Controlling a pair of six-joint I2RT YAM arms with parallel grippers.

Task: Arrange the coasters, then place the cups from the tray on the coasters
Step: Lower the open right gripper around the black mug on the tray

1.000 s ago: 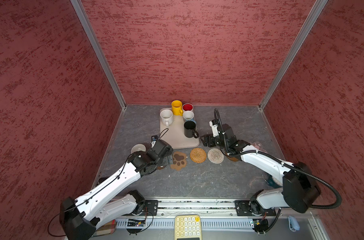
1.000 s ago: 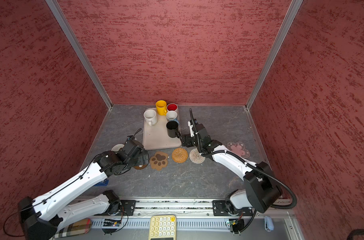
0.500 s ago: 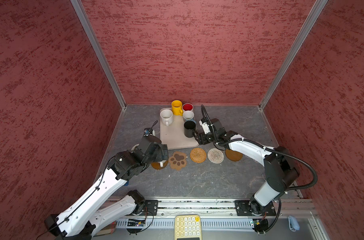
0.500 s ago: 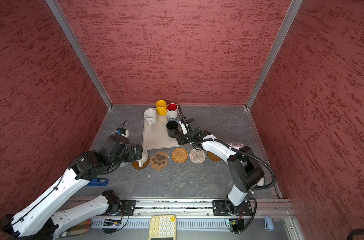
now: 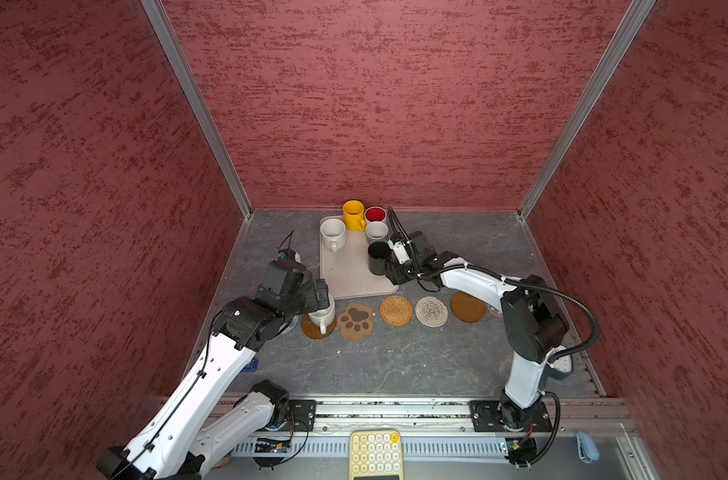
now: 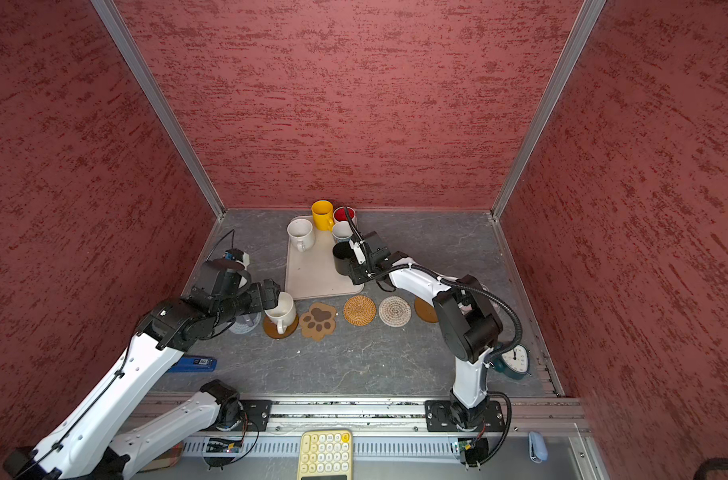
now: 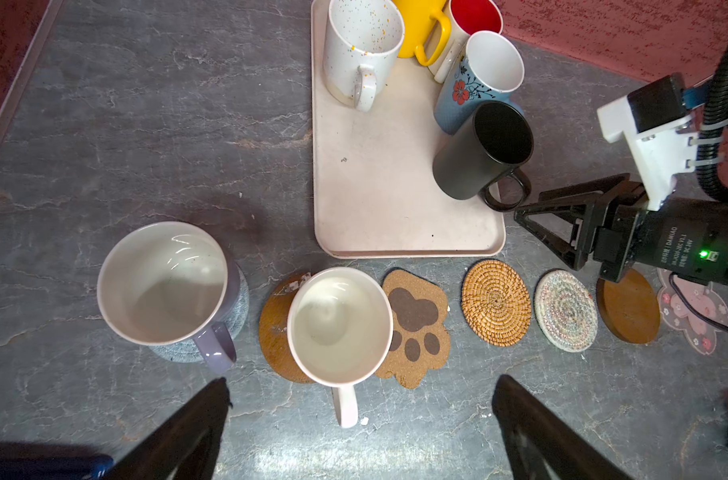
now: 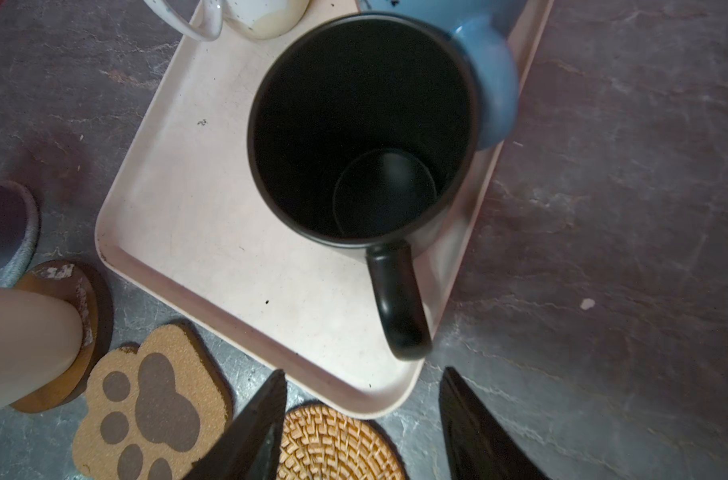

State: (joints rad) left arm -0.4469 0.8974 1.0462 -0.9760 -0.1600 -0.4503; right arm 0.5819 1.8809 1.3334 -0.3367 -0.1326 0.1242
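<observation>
Coasters lie in a row along the near edge of the tray on a grey, marble-veined tabletop, boxed in by red, rough-plastered walls with aluminium corner posts. In both top views the row runs paw coaster, rattan coaster, whitish woven coaster and amber disc. At its left end a white mug stands on a second amber disc. Five mugs stand on the tray: yellow mug, red-lined mug, speckled mug, blue mug and black mug. A yellow keypad lies by the front rail. In a top view a teal clock stands near the right arm.

Left wrist view: the left gripper hangs spread wide and empty over the white mug's handle. Beside that mug, a lilac mug rests on the grey woven coaster. The pink flower coaster lies at the row's other end, partly under the right arm.

Right wrist view: the right gripper has its jaws partly apart and holds nothing, with the black mug's handle just ahead of the gap. The black mug stands upright near the tray's corner, with the blue mug right behind it.
</observation>
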